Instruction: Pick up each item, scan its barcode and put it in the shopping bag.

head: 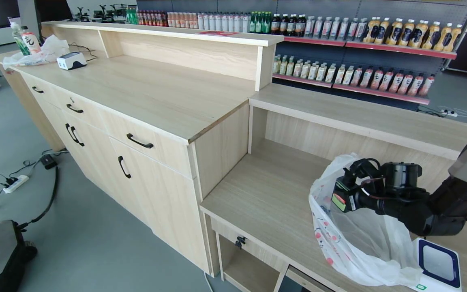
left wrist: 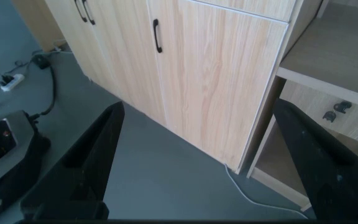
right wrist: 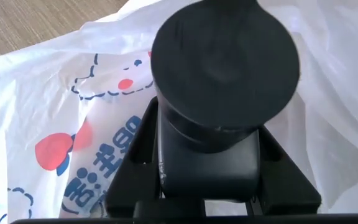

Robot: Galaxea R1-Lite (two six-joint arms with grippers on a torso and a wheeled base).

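The right arm comes in from the robot's right side and stretches out low across the lower counter [head: 266,194], its forearm roughly level and its wrist turned toward the shopping bag [head: 359,247]. The right end effector [head: 340,195] sits at the upper rim of the bag. In the right wrist view its two black fingers [right wrist: 126,177] press in from either side on a dark cylindrical item [right wrist: 222,62] with a broad round end, so it is closed on that item. White plastic printed with red and blue figures lies on all sides behind the item. I cannot tell whether the item is already below the rim or just above it.

The bag stands open on the lower counter, slumped and translucent, with its base near the front edge. A white barcode scanner [head: 440,263] with a blue-framed window lies just beside the bag on the robot's right, under the right forearm.

The left end effector [left wrist: 199,106] hangs off the counter, above the grey floor [left wrist: 166,174] and in front of the wooden cabinet doors [left wrist: 216,68]. Its fingers are spread wide with nothing between them.

On the upper counter [head: 144,89], well away at the far left end, lie a second scanner [head: 71,60] and another white bag [head: 41,54] with two bottles [head: 26,40] next to it. Shelves of bottled drinks [head: 379,52] line the wall behind.
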